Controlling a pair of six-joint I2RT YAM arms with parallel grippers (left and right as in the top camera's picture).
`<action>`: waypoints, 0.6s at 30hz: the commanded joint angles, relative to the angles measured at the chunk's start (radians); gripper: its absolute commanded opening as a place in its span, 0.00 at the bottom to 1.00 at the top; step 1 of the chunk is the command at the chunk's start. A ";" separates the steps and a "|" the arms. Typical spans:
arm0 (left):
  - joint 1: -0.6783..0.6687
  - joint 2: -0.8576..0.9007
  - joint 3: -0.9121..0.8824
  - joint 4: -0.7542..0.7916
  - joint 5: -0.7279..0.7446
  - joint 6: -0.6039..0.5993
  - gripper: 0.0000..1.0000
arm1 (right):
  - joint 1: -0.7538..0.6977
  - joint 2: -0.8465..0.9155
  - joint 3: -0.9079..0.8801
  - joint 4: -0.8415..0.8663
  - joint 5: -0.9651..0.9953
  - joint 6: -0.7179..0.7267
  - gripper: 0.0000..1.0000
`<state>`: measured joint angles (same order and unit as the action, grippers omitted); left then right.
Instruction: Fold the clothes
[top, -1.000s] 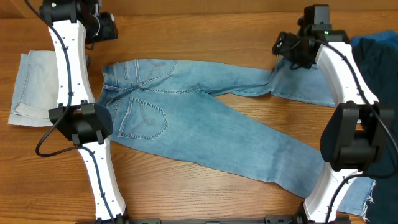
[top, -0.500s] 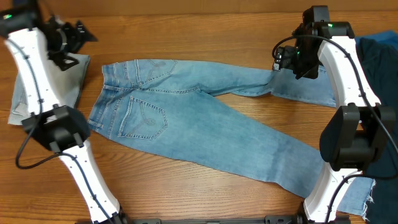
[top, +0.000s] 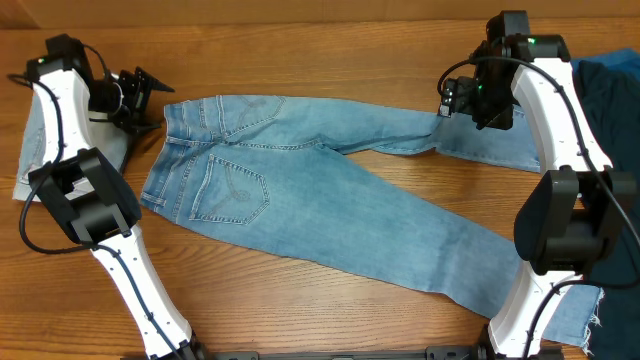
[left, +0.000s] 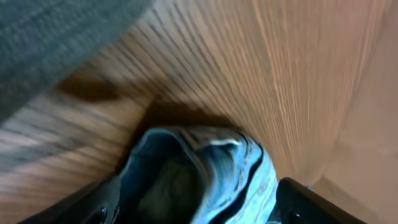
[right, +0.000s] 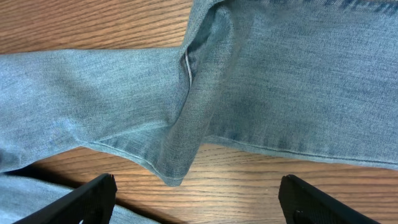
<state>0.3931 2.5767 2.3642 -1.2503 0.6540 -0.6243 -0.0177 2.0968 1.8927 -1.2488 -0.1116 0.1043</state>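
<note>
Currently: jeans lying lengthwise, both grippers standing open

Face down on the table (top: 320, 60), the jeans (top: 330, 200) are lying with a back pocket (top: 235, 190) showing; their long axis is running along the table's length, the waistband (top: 180, 150) pointing toward the table's left end and the legs trailing toward its right end. One leg (top: 400, 125) is stretching along the far side of the table; the other (top: 430, 250) is slanting toward the near right corner, where a frayed hem (top: 580, 312) is showing past the right arm's base.

The left gripper (top: 140, 95) is hovering at the table's far left, just beside the waistband's far corner; its fingers (left: 311, 202) are standing wide apart with a blurred edge of denim between them, and they are clamping nothing that can be made out.

The right gripper (right: 205, 205) is hanging over the far leg near the table's right end; its fingers (right: 81, 199) are spread wide and holding nothing.

A pale folded denim piece (top: 30, 150) is sitting at the table's left end, and a dark navy garment (top: 610, 90) is resting at its right end. Bare wood is lying open along the table's far edge, in the wedge between the two legs, and along the near edge.
</note>
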 joint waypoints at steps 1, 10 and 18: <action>-0.003 0.008 -0.028 0.047 0.018 -0.064 0.82 | 0.006 -0.010 0.026 0.000 0.006 -0.005 0.88; -0.044 0.013 -0.028 0.093 0.015 -0.140 0.73 | 0.006 -0.010 0.026 -0.003 0.006 -0.005 0.88; -0.087 0.013 -0.028 0.105 -0.078 -0.171 0.61 | 0.005 -0.010 0.026 -0.013 0.015 -0.005 0.88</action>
<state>0.3130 2.5774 2.3444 -1.1469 0.6125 -0.7628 -0.0177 2.0968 1.8927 -1.2583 -0.1116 0.1043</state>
